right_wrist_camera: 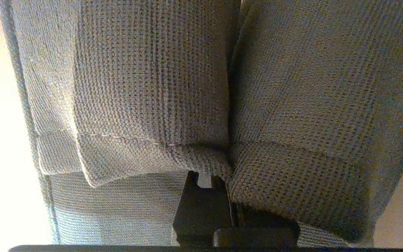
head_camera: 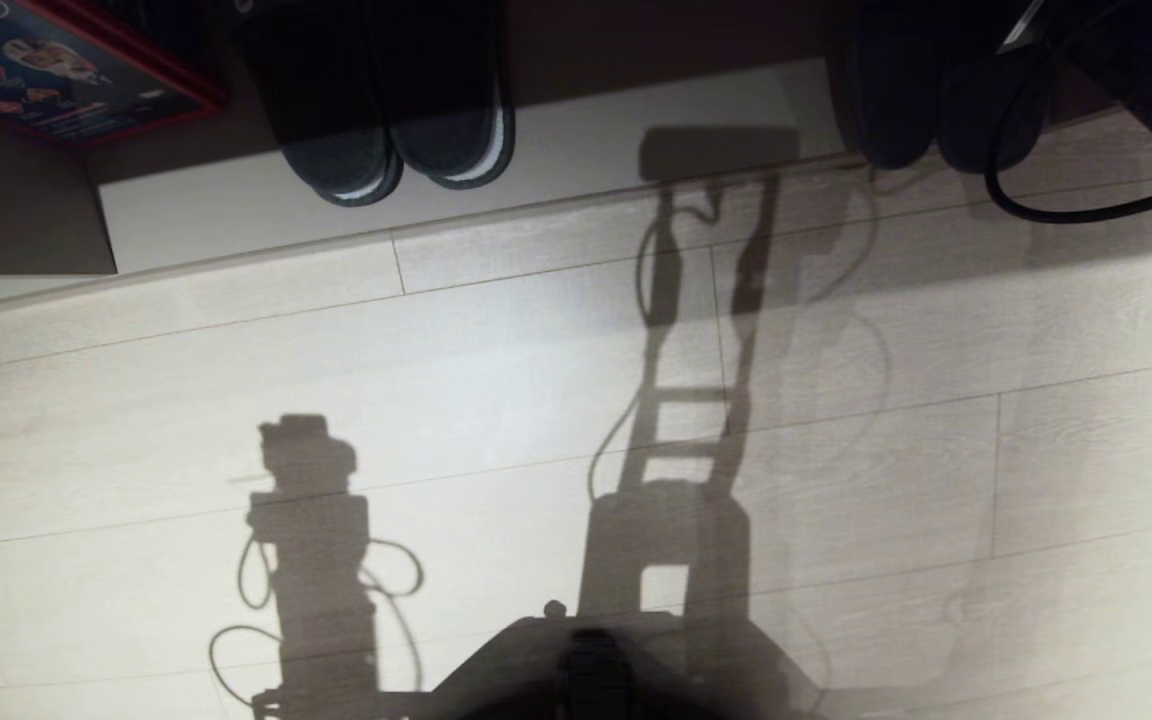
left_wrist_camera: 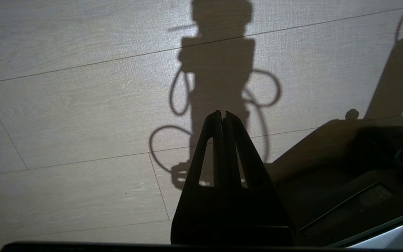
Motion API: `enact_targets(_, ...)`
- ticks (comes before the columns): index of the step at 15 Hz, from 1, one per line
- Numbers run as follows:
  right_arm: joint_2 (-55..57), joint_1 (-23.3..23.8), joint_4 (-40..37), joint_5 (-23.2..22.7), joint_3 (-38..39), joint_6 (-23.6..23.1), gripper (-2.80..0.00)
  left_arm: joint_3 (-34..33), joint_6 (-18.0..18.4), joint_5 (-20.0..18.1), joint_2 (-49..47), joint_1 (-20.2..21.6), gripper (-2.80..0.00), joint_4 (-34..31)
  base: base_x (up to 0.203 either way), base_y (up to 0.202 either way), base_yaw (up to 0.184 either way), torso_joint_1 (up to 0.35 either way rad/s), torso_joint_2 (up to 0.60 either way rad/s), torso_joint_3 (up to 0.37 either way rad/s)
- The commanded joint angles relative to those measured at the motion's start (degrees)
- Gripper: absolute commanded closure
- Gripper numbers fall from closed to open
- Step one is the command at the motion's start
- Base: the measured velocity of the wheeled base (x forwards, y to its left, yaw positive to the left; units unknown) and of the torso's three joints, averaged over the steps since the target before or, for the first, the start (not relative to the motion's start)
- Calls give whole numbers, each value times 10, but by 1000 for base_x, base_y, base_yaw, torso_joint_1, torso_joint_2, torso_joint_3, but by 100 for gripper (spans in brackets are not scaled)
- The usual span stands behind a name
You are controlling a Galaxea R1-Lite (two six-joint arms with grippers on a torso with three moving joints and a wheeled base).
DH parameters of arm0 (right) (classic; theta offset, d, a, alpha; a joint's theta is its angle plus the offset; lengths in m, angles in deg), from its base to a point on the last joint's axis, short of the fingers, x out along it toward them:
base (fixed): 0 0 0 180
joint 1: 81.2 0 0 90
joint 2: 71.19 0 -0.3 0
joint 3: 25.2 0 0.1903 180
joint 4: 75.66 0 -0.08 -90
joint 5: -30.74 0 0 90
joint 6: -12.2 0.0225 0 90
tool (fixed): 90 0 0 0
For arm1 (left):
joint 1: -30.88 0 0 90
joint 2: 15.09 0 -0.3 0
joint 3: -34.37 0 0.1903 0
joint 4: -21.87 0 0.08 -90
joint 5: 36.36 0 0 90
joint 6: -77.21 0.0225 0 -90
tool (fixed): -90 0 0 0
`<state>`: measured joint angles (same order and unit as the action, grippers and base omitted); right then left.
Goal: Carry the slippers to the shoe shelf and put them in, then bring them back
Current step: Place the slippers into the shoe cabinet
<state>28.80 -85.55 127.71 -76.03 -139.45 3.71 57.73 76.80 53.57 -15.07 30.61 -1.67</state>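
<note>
Grey-blue knit slippers [right_wrist_camera: 152,87] pinched in my right pincer [right_wrist_camera: 219,182], fingers pressed together over inner edges where the two wide toe bands meet; pair side by side, touching, filling right wrist view. In head view same pair [head_camera: 936,110] dark at top right, toes at edge of shoe shelf [head_camera: 586,150], cable looping beside. Black slippers with white sole edges [head_camera: 406,110] on shelf, well left, toes overhanging. Red-edged box [head_camera: 56,70] far left. My left pincer [left_wrist_camera: 222,115] pressed together, holding nothing, hanging over pale plank floor [head_camera: 436,400].

The print on the red-edged box [head_camera: 56,70] is too small to read.
</note>
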Motion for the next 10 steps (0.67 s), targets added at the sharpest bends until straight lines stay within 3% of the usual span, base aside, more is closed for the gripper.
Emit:
enact_targets(1, 4, 0, 4, -1, -2, 0, 0, -1, 0, 0, 1, 0, 0, 0, 0, 0, 0, 0, 0, 0)
enact_targets(6, 3, 0, 4, 1, -3, 0, 0, -1, 0, 0, 1, 0, 0, 0, 56, 0, -2, 1, 2, -1)
enact_targets(10, 4, -5, 9, 2, 11, 4, 0, -1, 0, 0, 1, 0, 0, 0, 0, 0, 0, 0, 0, 0)
